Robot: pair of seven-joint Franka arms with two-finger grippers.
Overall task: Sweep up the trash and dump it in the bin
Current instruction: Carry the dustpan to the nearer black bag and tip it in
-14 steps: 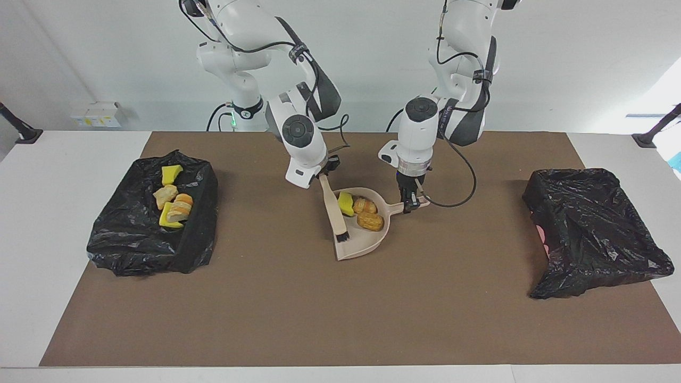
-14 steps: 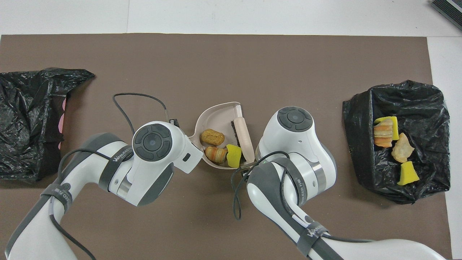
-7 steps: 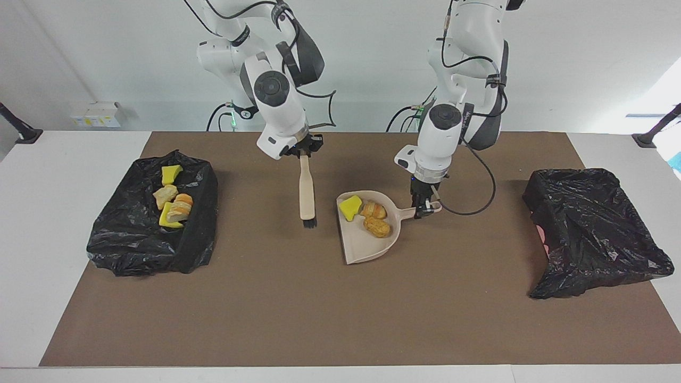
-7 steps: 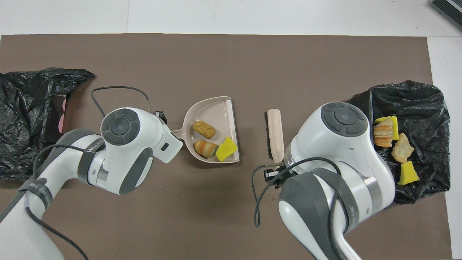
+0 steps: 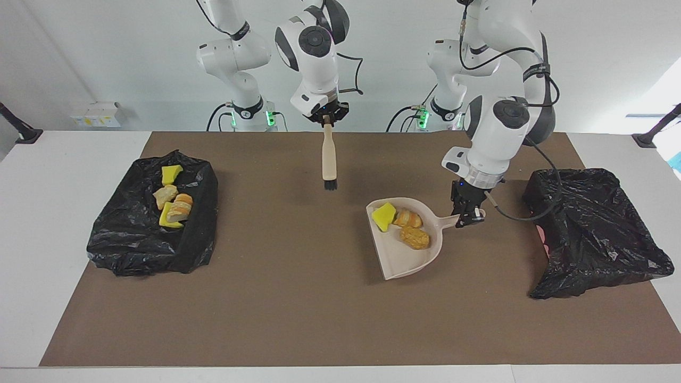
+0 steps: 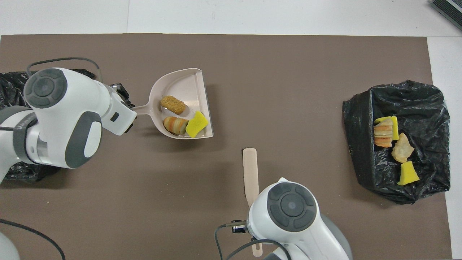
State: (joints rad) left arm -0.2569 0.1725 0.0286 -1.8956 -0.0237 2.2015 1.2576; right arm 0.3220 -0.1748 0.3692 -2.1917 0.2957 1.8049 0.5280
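overhead view: left arm's white housing hides most of the crumpled black plastic bin bag [image 6: 11, 81] at the frame's left edge, and the left gripper. right arm's housing covers part of the beige wooden brush's [image 6: 250, 169] handle, lower centre.

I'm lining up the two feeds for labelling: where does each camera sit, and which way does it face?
Facing view: high across the table, looking at the robots; both arms show in large part, the left gripper holding the dustpan, the right gripper holding the brush.
Overhead view: above the robots' end, looking steeply down and forward; only the arms' wrists show.
Shared: dustpan, brush, the bin holding trash, half a turn apart.
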